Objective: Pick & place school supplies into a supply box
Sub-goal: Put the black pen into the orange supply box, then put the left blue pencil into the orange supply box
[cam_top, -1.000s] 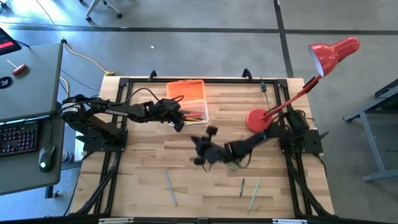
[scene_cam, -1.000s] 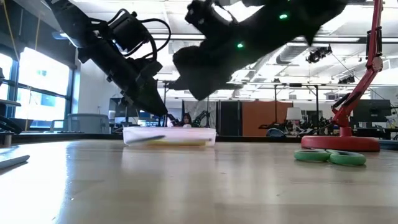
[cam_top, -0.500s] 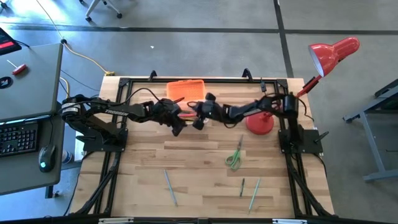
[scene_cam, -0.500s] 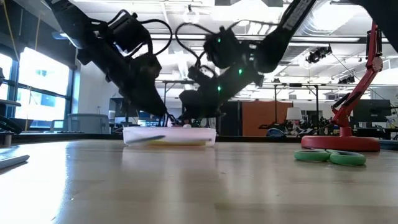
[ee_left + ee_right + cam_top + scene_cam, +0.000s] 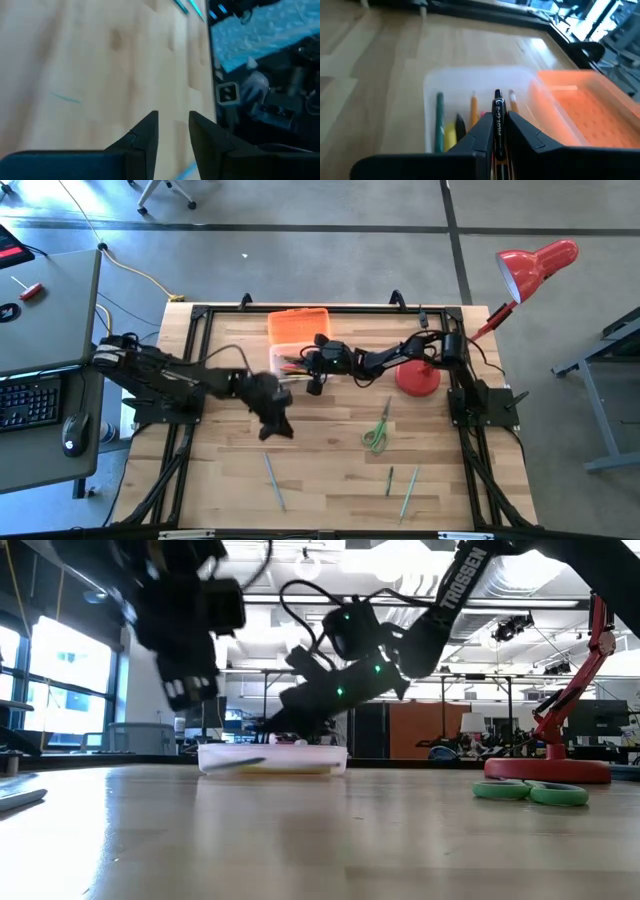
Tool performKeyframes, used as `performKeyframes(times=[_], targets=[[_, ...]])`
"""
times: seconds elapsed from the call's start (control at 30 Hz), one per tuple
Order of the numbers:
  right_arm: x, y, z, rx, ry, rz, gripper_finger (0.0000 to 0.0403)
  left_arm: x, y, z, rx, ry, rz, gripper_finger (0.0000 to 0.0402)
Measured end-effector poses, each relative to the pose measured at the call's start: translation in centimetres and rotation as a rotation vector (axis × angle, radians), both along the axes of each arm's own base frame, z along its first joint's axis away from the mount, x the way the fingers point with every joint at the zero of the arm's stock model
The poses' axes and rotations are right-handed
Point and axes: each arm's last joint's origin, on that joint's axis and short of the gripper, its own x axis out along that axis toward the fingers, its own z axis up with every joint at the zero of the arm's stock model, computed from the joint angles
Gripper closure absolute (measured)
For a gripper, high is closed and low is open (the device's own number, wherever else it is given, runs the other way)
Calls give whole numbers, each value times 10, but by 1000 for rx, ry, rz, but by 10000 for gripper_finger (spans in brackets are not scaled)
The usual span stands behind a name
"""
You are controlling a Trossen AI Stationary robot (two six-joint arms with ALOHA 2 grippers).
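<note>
Pen (image 5: 498, 116) pinched upright between the right gripper (image 5: 497, 131) fingers, right over the clear supply box (image 5: 470, 82) at the table's far middle. Left gripper (image 5: 172, 132) hovers nearer, fingers apart, empty. Green scissors (image 5: 377, 430) lie right of centre.

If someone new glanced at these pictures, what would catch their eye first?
Probably the right gripper over the clear supply box at the table's far side, pinching a black pen above the pencils inside. Next, the left gripper, open and empty over bare wood, and the green scissors lying near the red lamp base.
</note>
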Motion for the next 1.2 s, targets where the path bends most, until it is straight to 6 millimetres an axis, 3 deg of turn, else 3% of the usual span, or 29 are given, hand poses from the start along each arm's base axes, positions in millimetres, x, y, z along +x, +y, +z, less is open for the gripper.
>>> performKeyframes(times=[0.3,0.47,0.6,0.7,0.87,1.03,1.2], targets=[[22,13,24,-53,2,57,325,-22,-74,10,4,43,145,262],[29,26,29,22,25,137,307,-39,-108,10,-14,60,220,262],[31,64,26,31,47,390,305,-56,-130,12,-45,55,280,262],[31,99,25,37,49,546,305,-74,-143,24,-68,-27,336,262],[25,161,23,-32,79,653,305,-102,-158,35,13,-120,243,262],[16,203,19,-101,135,606,305,-114,-160,16,273,-69,106,262],[7,232,18,-127,143,625,305,-101,-149,-4,516,-23,-2,262]])
